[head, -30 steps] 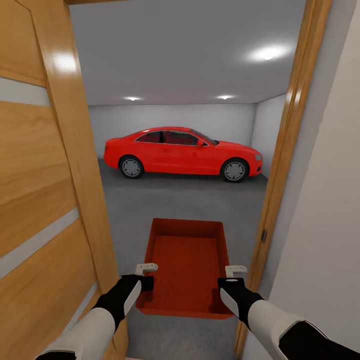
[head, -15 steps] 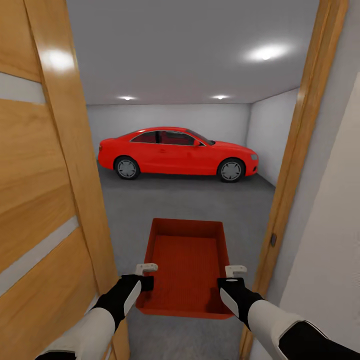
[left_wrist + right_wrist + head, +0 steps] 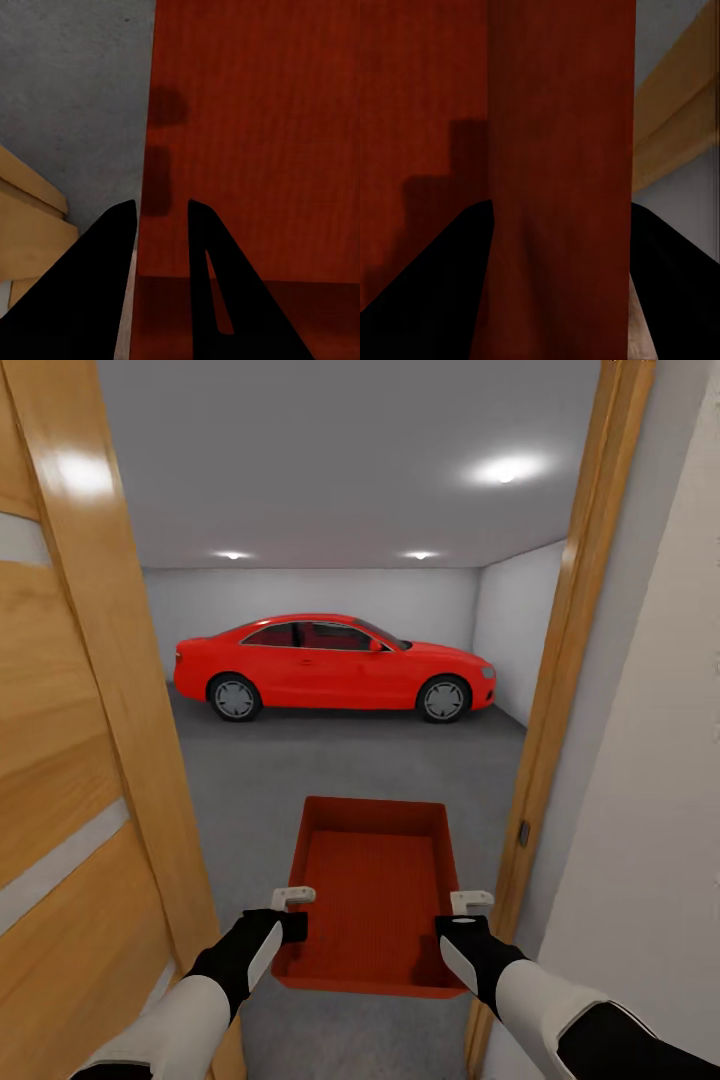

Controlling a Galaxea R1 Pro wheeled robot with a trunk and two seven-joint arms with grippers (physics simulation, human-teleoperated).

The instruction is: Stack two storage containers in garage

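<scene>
One orange-red open-topped storage container (image 3: 375,890) hangs level in front of me in the doorway to the garage. My left gripper (image 3: 292,912) is shut on its left wall near the close corner, and my right gripper (image 3: 468,912) is shut on its right wall. In the left wrist view the two dark fingers (image 3: 217,285) straddle the container's wall (image 3: 255,135) above the grey floor (image 3: 75,90). The right wrist view has the red wall (image 3: 559,150) clamped between the fingers (image 3: 427,292). The container is empty inside.
An open wooden door (image 3: 70,710) stands close on the left, and a wooden door frame (image 3: 560,660) with a white wall (image 3: 650,780) on the right. Beyond lies the garage's grey concrete floor (image 3: 340,760), with a red car (image 3: 330,665) parked across the far wall.
The whole picture has shifted: door and frame have slid left and the car sits further left, so the camera has moved. The container and both grippers keep their places before me.
</scene>
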